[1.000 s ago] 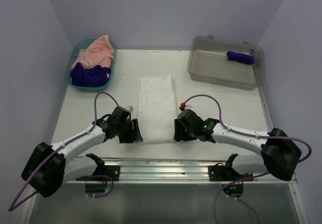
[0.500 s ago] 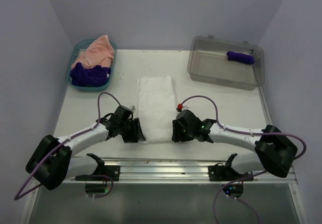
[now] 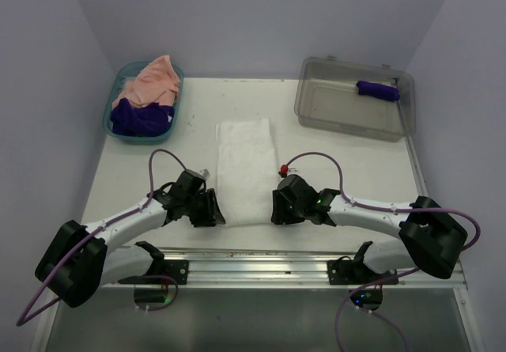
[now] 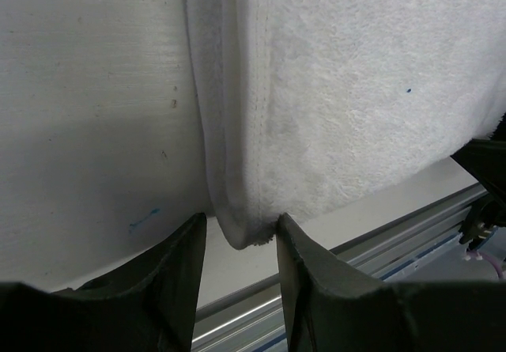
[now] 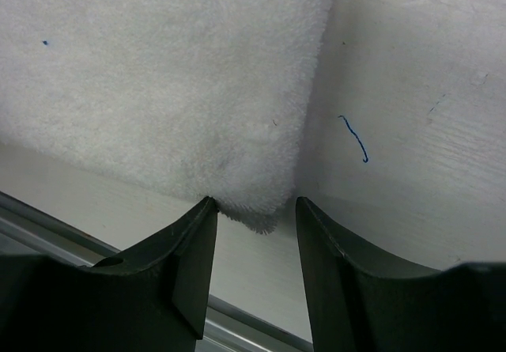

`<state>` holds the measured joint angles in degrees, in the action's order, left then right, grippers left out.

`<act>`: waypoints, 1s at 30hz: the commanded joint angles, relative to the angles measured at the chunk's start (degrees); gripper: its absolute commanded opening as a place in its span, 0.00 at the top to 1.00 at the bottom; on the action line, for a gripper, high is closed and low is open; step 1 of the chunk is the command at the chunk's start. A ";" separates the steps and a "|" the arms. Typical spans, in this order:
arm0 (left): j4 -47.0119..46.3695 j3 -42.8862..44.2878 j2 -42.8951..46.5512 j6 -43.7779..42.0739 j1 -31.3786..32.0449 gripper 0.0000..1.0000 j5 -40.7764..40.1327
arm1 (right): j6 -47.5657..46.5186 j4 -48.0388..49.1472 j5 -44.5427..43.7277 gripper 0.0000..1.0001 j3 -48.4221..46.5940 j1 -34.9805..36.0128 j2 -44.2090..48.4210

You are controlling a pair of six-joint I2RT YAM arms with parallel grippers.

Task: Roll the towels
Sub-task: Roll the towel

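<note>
Our left gripper (image 4: 237,237) and right gripper (image 5: 254,224) have narrowed since a second ago; fingers half spread, each straddling a near corner of the white towel (image 3: 247,168), flat mid-counter (image 3: 348,162); we judge rolling about to start.

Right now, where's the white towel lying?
In the top view the white towel lies flat mid-table, its near corners between the fingers of the left gripper and right gripper.
</note>
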<state>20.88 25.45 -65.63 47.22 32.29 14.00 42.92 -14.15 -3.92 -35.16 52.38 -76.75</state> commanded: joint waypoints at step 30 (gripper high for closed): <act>9.70 7.24 10.95 3.75 0.14 1.00 -3.45 | -0.11 -3.95 -4.86 1.00 -1.84 0.09 11.71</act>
<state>27.22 29.74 -56.07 49.32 32.29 12.84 43.88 -15.16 -6.09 -34.57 52.40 -66.70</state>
